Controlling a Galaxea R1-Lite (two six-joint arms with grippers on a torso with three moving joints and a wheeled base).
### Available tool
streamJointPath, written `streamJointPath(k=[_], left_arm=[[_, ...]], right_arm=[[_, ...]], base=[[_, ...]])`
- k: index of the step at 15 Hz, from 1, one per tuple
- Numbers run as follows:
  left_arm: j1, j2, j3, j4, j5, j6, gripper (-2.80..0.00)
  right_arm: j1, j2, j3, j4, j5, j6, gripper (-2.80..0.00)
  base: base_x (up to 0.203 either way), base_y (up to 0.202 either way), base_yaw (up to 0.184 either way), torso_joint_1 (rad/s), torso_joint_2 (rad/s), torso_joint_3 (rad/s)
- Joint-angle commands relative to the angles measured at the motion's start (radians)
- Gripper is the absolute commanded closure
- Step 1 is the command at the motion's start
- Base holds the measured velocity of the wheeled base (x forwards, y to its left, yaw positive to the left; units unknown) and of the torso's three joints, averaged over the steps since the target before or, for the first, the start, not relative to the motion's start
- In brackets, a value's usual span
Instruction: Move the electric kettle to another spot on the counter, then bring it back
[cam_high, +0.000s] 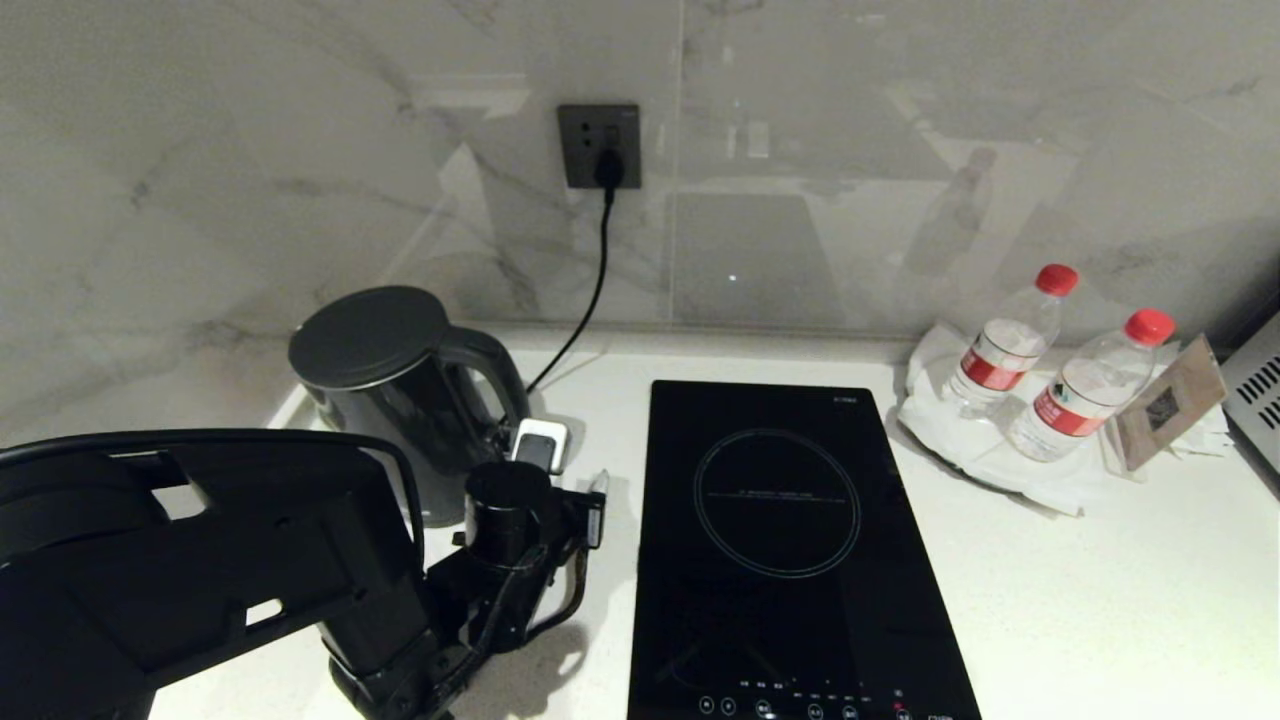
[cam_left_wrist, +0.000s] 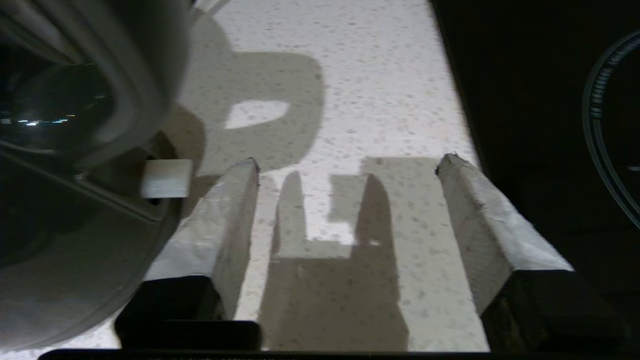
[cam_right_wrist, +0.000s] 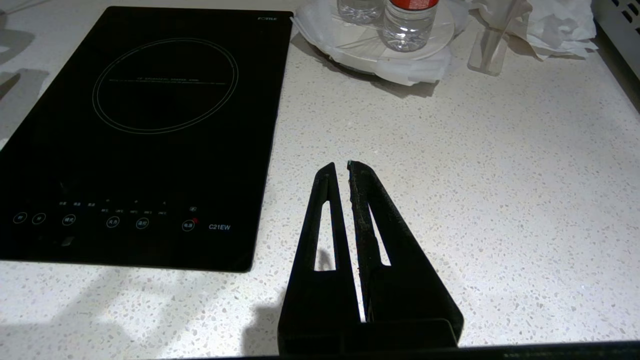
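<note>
The electric kettle (cam_high: 385, 385) is a glossy black jug with a flat dark lid and a loop handle (cam_high: 497, 372). It stands upright at the back left of the white speckled counter (cam_high: 1100, 600). My left gripper (cam_high: 568, 475) hangs just in front of and to the right of the handle, apart from it. In the left wrist view this gripper (cam_left_wrist: 350, 162) is open, with only bare counter (cam_left_wrist: 375, 75) between its pale padded fingers (cam_left_wrist: 227, 220). The kettle (cam_left_wrist: 75, 150) fills the side beside one finger. My right gripper (cam_right_wrist: 342, 167) is shut and empty over the counter (cam_right_wrist: 475, 175) beside the hob.
A black glass hob (cam_high: 780, 540) lies right of the left gripper. A cord (cam_high: 598, 270) runs from the wall socket (cam_high: 598, 145) down behind the kettle. Two red-capped water bottles (cam_high: 1005, 345) (cam_high: 1090, 385) stand on white paper at the back right, next to a card stand (cam_high: 1165, 400).
</note>
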Motion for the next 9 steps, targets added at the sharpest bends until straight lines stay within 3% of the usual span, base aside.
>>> streamJointPath(k=[1,9], left_arm=[[0.021,0.006,-0.013,-0.007,0.003,0.001,-2.80],[0.061,0.045,-0.024,-0.009,0.008,0.003,-2.80]], right_arm=[[0.000,0.000,0.000,0.000,0.000,-0.002,0.00],[0.000,0.000,0.000,0.000,0.000,-0.002,0.00]], base=[[0.000,0.000,0.000,0.000,0.00,0.000],[0.000,0.000,0.000,0.000,0.00,0.000]])
